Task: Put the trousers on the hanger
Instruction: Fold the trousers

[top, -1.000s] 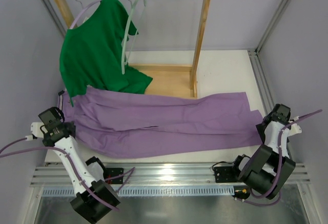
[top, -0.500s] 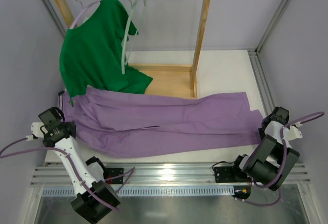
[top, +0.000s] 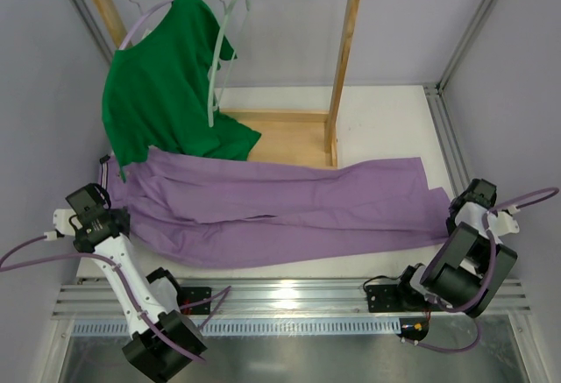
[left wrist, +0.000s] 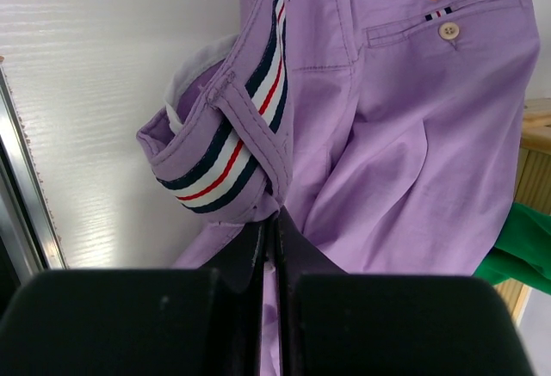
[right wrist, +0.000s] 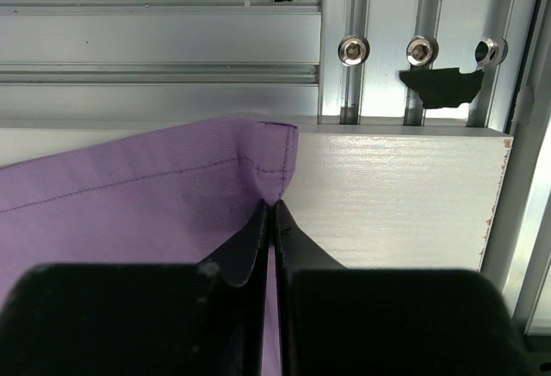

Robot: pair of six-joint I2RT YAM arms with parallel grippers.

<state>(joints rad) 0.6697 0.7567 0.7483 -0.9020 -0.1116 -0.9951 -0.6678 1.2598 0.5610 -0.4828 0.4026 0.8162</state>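
Right gripper (right wrist: 274,208): shut now, where a moment ago its jaws stood apart; it pinches the very corner of the leg hem (right wrist: 258,148) at the right edge of the table (top: 386,129).
Left gripper (left wrist: 275,217): clenched as well, on the fabric just below the striped waistband (left wrist: 228,144).
Trousers (top: 289,212): stretched across the table with one end in each grip; the waist end is held well above the table, under the lower edge of the green T-shirt (top: 158,102).
Hanger (top: 211,94): hangs bare on the wooden rack (top: 346,59), just beside the shirt and well apart from both grippers.
Your step: raise both ends together and slowly. You hold only a thin bite at the hem, so a jerk may pull it free. Keep the cloth lightly taut, and draw the waist clear of the shirt before you carry anything toward the rack.
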